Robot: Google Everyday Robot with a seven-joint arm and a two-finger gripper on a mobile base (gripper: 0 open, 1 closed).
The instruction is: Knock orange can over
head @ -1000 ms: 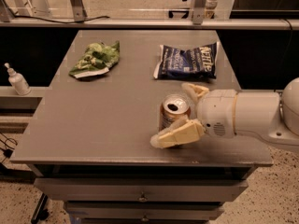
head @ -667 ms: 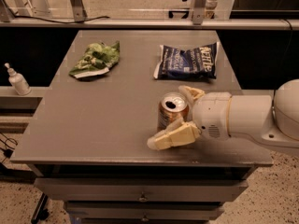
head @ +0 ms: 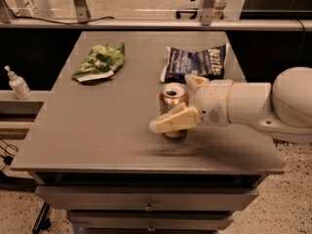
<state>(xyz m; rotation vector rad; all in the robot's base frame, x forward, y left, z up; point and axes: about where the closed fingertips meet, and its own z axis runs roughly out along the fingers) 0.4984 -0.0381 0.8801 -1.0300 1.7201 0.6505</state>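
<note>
We saw the gripper [head: 170, 103], reaching in from 3 o'clock, spread open with the upright orange can [head: 173, 94] between its jaws.

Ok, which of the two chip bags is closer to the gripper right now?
The dark blue bag, just behind the gripper at the orange can; the green bag lies at the far left.

Small copper-orange metal can [head: 173, 94]: shiny body, bright silver top, standing between the spread cream plastic fingers [head: 175, 120] of the gripper [head: 170, 103], smooth and matt, near the table's front right. Grey rectangular table [head: 97, 130]: flat matt top with a dull sheen. Crinkled green chip bag [head: 99, 62] and dark blue chip bag [head: 195, 62]: glossy, creased film; white arm casing [head: 243, 101] smooth, semi-gloss plastic.
</note>
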